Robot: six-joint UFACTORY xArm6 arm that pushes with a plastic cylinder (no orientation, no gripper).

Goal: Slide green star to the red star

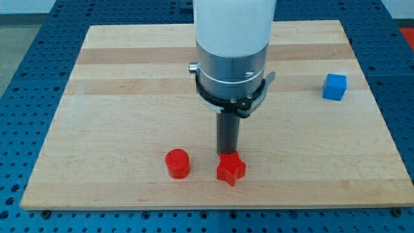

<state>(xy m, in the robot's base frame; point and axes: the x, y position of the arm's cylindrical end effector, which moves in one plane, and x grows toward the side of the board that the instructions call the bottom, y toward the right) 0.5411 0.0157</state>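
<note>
The red star (231,169) lies near the view's bottom edge of the wooden board, a little right of centre. My tip (226,154) stands right at the star's upper side, touching it or nearly so. The dark rod rises from there into the arm's grey and white body (231,58). No green star shows anywhere in the view; the arm's body hides part of the board's middle and top.
A red cylinder (177,164) stands to the left of the red star, apart from it. A blue cube (334,87) sits near the board's right edge (381,116). The board rests on a blue perforated table.
</note>
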